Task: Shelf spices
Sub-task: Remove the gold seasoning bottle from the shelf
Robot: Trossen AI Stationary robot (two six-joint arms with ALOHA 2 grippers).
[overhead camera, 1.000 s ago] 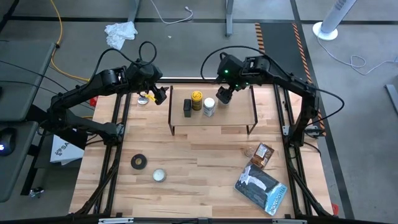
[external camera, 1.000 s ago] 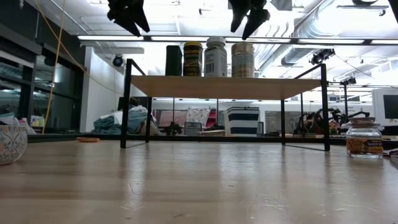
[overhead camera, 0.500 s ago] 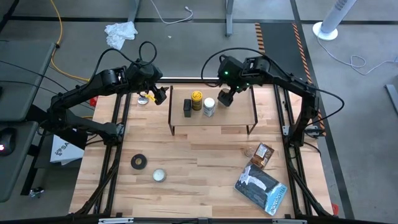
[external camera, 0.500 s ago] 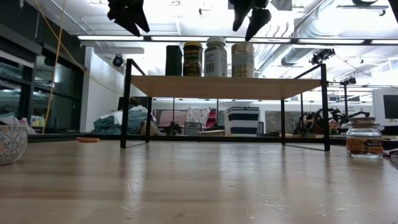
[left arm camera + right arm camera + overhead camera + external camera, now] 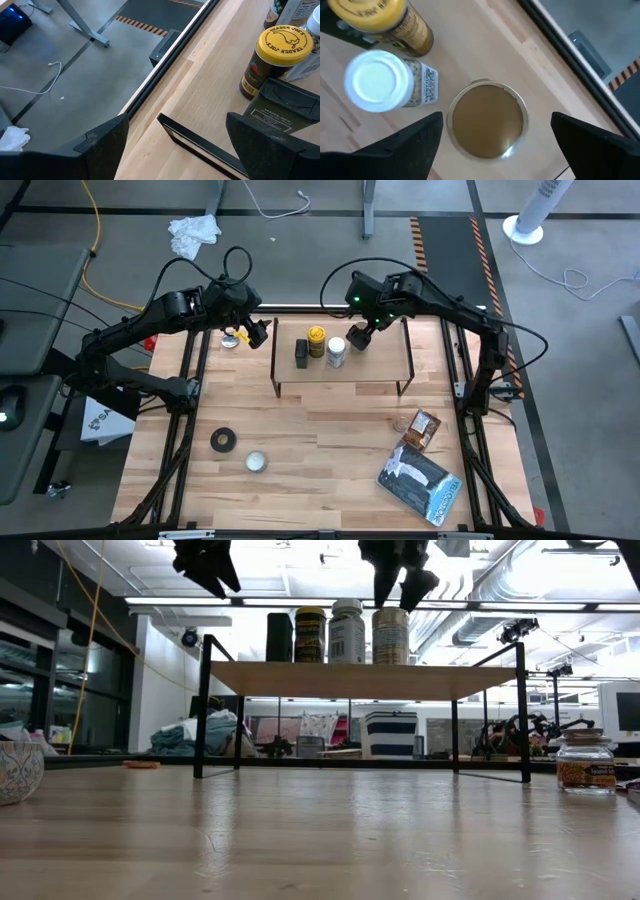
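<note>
Light matt wood plank of the shelf (image 5: 340, 370) is bearing a glossy yellow-lidded jar (image 5: 276, 60) on thin black metal legs.

In the high view the tan-lidded jar (image 5: 489, 121) on the shelf (image 5: 340, 372) was hidden beneath the right gripper (image 5: 358, 338). In the low view the upper parts of both grippers were cut off by the top edge, and the label of the small jar (image 5: 585, 762) at the right margin was too small to read. In the left wrist view the dark bottle (image 5: 286, 105) was cut off by the picture's edge and partly covered by a finger (image 5: 270, 145).
</note>
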